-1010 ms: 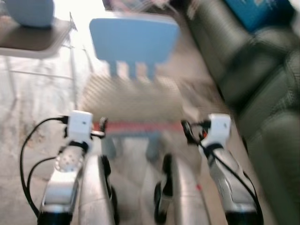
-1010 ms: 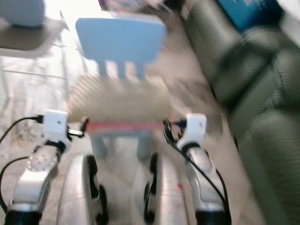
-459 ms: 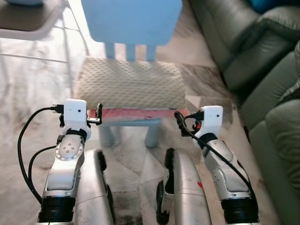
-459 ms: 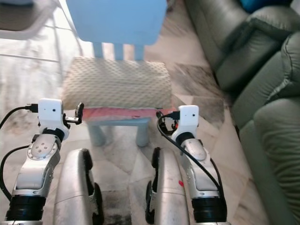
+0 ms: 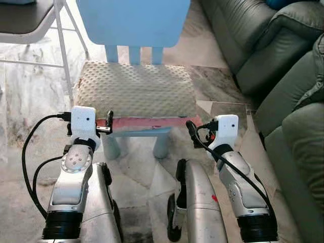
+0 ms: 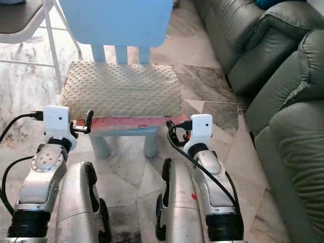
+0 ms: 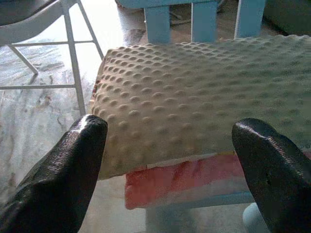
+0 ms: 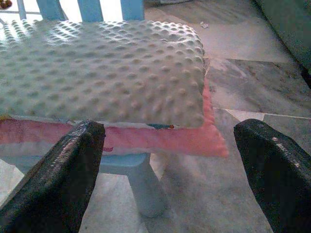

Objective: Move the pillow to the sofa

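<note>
Both arms raised just short of the blue chair [image 5: 132, 23], landmark here. Left tool [image 7: 170, 170] w/ fingers spread wide, near chair's front-left corner, not touching. Right tool [image 8: 170, 170] also spread wide, near front-right corner, holding nothing. Pillow [image 5: 135, 94], cream, bumpy, lies flat on chair seat atop a pink cushion [image 5: 147, 122] whose edge sticks out in front. Beyond chair's right side: green sofa [image 5: 273, 55], well apart from pillow.

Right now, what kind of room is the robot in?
Most likely a home living room: a dark green sofa along the right, a marble-patterned tile floor, and a small blue chair holding a pillow.
</note>
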### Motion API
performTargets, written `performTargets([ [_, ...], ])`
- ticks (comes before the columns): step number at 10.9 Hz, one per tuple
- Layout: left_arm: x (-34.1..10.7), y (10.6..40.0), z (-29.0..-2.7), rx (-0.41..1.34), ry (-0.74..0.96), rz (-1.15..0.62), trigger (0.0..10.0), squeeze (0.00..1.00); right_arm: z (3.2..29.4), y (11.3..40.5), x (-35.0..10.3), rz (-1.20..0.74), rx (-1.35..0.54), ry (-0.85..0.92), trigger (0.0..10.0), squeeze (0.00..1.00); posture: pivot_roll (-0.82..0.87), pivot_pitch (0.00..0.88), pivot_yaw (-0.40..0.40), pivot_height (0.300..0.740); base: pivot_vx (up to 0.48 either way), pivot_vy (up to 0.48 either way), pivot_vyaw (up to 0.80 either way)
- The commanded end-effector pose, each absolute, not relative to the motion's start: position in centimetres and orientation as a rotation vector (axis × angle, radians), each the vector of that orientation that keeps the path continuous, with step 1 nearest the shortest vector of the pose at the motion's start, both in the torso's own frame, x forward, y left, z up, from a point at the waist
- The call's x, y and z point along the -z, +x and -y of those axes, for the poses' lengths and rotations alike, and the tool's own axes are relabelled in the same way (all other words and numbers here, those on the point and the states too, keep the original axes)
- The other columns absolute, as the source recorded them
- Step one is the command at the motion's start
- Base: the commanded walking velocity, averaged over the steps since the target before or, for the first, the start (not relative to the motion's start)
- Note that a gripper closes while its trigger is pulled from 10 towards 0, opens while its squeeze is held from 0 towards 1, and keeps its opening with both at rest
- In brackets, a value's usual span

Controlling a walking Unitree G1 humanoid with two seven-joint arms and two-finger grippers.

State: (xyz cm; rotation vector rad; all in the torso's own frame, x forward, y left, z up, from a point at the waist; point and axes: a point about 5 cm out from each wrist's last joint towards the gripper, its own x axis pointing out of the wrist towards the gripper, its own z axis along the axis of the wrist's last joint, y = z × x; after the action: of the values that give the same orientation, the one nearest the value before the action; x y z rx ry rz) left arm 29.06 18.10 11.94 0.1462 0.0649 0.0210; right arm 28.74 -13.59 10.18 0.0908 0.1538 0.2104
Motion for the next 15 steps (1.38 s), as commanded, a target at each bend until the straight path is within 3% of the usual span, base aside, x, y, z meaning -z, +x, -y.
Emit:
performTargets([
  [1, -11.2, 28.8, -17.8, -0.007, 0.135, -0.093, 10.0, 0.00, 13.6, 28.6, -10.0, -0.154, -0.224, 0.071, 10.0, 0.00, -0.05, 0.223, -0.098, 0.525, 0.289, 0.000, 0.00],
  [7, -11.1, 28.8, -17.5, -0.005, 0.126, -0.089, 10.0, 0.00, 13.4, 28.8, -10.1, -0.145, -0.237, 0.051, 10.0, 0.00, -0.05, 0.228, -0.102, 0.525, 0.301, 0.000, 0.00],
  [14, -11.6, 28.7, -19.3, -0.131, 0.176, -0.058, 10.0, 0.00, 13.0, 28.2, -9.9, -0.148, -0.305, 0.036, 10.0, 0.00, -0.05, 0.231, -0.110, 0.525, 0.000, 0.000, 0.00],
  [15, -11.5, 29.3, -19.9, -0.138, 0.195, -0.061, 10.0, 0.00, 12.7, 29.1, -9.8, -0.157, -0.328, 0.044, 10.0, 0.00, -0.04, 0.272, -0.103, 0.525, 0.000, 0.000, 0.00],
])
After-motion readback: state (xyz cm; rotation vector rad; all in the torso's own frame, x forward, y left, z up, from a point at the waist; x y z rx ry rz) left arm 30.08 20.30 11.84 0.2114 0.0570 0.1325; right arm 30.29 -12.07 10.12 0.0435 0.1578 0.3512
